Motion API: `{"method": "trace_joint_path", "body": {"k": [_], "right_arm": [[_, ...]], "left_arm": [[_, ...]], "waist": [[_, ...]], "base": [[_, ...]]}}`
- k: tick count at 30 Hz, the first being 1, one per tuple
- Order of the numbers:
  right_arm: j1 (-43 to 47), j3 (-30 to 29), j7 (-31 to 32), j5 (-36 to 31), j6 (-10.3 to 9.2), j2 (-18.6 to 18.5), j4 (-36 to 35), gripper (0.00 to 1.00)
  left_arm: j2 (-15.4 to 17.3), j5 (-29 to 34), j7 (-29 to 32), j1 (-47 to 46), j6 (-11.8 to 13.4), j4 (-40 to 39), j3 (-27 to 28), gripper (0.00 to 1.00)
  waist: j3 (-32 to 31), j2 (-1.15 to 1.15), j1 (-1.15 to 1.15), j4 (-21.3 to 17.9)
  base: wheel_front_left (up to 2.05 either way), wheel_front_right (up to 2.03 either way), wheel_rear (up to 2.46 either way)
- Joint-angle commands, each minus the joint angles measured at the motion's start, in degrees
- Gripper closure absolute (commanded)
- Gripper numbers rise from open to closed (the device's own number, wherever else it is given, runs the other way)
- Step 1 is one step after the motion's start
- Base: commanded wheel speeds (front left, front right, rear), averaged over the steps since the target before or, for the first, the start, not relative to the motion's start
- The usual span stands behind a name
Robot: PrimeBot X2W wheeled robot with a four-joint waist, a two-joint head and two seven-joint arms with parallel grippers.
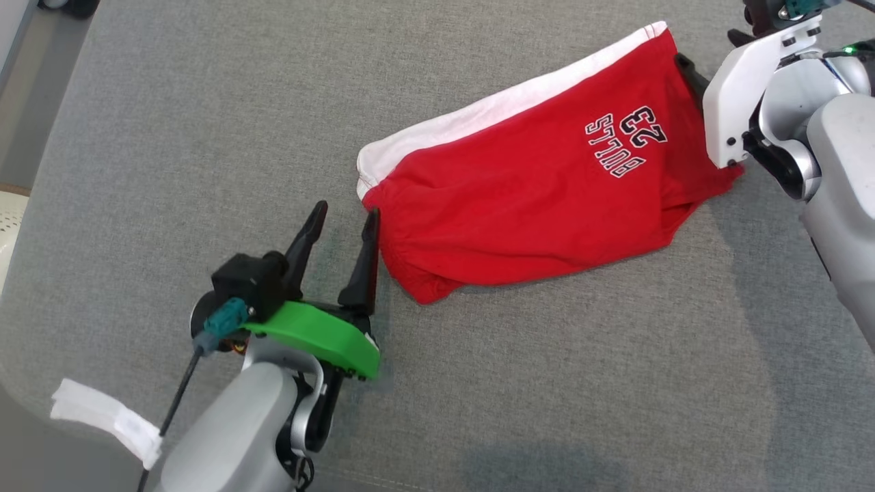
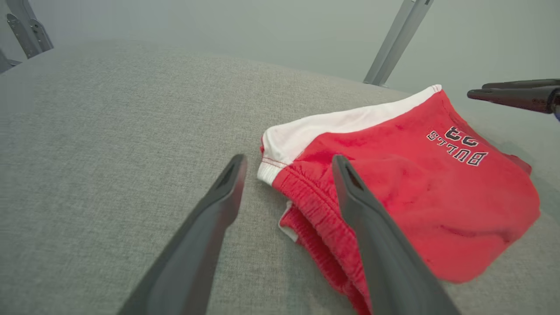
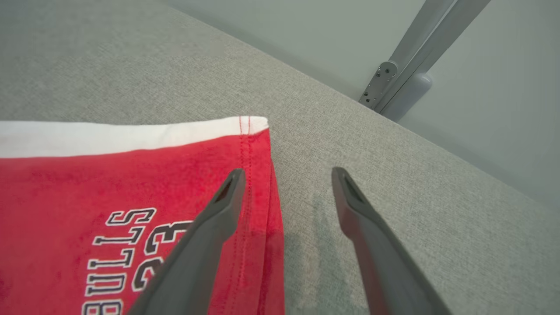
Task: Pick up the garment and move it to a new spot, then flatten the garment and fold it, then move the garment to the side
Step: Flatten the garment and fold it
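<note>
The garment (image 1: 519, 198) is a pair of red shorts with a white side stripe and a "BULLS 23" print, lying folded on the grey fabric surface (image 1: 171, 116). My left gripper (image 1: 345, 213) stands open at the waistband end, its right finger beside the red hem and nothing between the fingers. In the left wrist view that gripper (image 2: 286, 159) straddles the waistband corner of the garment (image 2: 437, 188). My right gripper (image 3: 288, 171) is open at the leg-hem end of the garment (image 3: 87, 183), left finger over the hem, right finger over bare fabric. One of its dark fingers (image 1: 690, 74) shows past the white wrist housing.
A white tag (image 1: 106, 413) hangs on the left arm's cable at the lower left. The surface's edge and the floor (image 1: 20, 102) lie at the far left. Metal struts (image 2: 396, 41) (image 3: 411, 52) stand behind the surface's far edge. The right gripper (image 2: 512, 94) reaches in at the left wrist view's right edge.
</note>
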Motion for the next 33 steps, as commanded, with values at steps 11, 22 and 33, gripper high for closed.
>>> {"method": "trace_joint_path", "body": {"k": [11,22,33], "right_arm": [[6.28,-0.11,13.26,-3.37,0.03,1.14,-0.8,0.0],[11.05,-5.85,11.75,0.3,0.12,5.52,-5.89,1.0],[23.82,-18.77,9.81,5.56,-0.08,2.82,-8.72,1.0]], "left_arm": [[-7.27,11.67,-0.4,11.34,-0.33,-11.01,9.34,0.0],[-9.41,16.87,-0.41,17.59,-5.32,-8.18,18.29,0.0],[-7.78,20.97,-0.42,27.24,-8.22,-8.27,21.56,0.0]], "waist": [[3.35,0.0,0.0,5.06],[-3.77,0.0,0.0,-3.05],[-11.76,0.0,0.0,-12.38]], "base": [[0.0,0.0,0.0],[0.0,0.0,0.0],[0.0,0.0,0.0]]}}
